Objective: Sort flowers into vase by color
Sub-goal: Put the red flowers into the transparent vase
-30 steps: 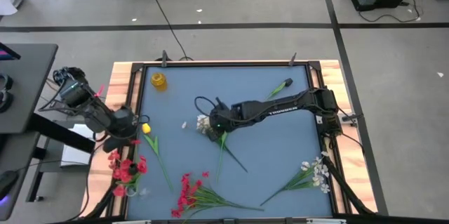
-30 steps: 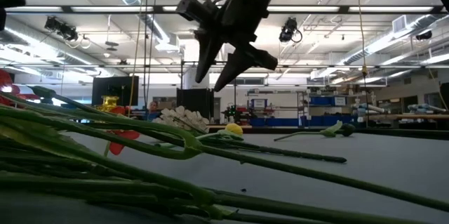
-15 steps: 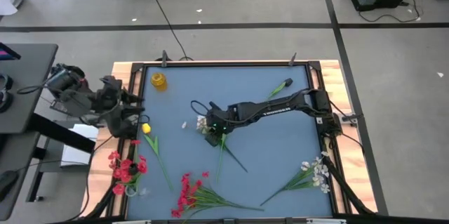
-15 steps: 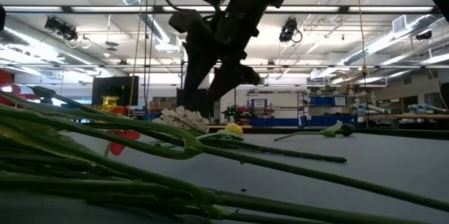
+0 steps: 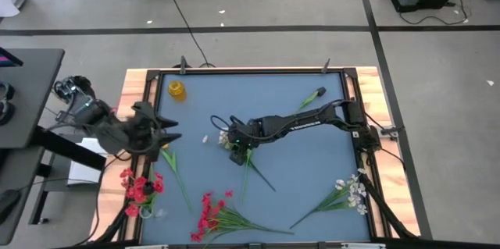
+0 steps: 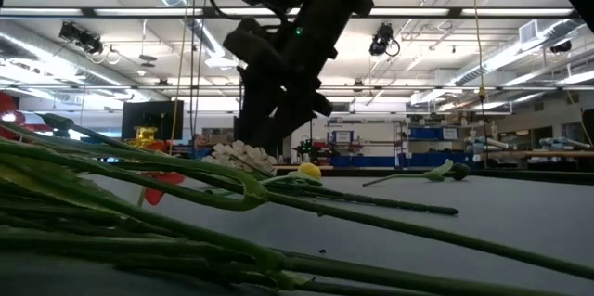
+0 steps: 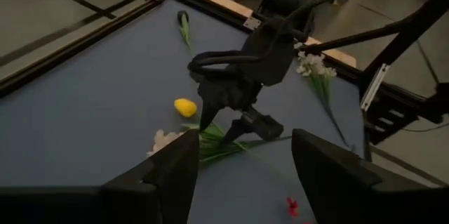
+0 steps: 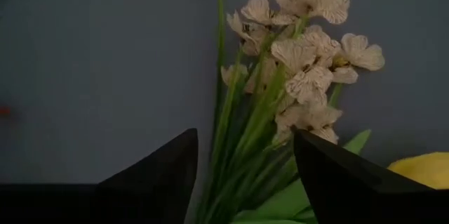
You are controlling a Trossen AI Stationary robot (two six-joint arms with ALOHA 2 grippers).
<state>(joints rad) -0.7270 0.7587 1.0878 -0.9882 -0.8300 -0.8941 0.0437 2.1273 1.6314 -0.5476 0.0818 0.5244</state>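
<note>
Blue-grey felt table top (image 5: 297, 155) w/ black rim carries the scattered sprigs. White-blossom artificial sprig on thin green stem (image 8: 309, 69) lies mid-table, straddled by right gripper (image 5: 237, 146), fingers spread, lowered for a pinch. Left gripper (image 5: 166, 130), spread too, is swinging in, raised, past yellow tulip-like bud (image 5: 163, 143), left of the white sprig.

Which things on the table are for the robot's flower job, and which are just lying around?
For the job:
white flowers between the open right pincer
red flowers
yellow bud by the left pincer
yellow vase in the table corner

Just lying around:
cable on the floor
</note>
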